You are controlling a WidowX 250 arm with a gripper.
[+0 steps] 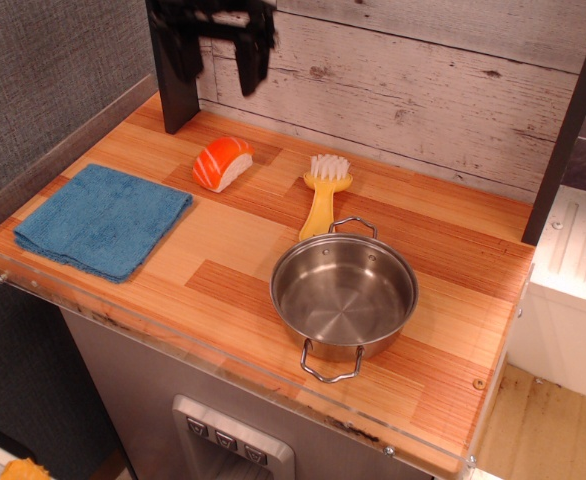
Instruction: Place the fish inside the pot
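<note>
The fish [222, 163], a small orange-topped nigiri with white stripes on a white base, lies on the wooden counter at the back left. The shiny steel pot [344, 294] with two wire loop handles stands empty at the front right. My black gripper [221, 82] hangs open and empty at the top of the frame, above and just behind the fish, its two fingers spread apart. It touches nothing.
A blue cloth [104, 219] lies at the left of the counter [233, 250]. A yellow-handled brush [326, 192] lies between the fish and the pot. A dark post [176, 95] stands behind the fish, a white plank wall [413, 90] runs along the back.
</note>
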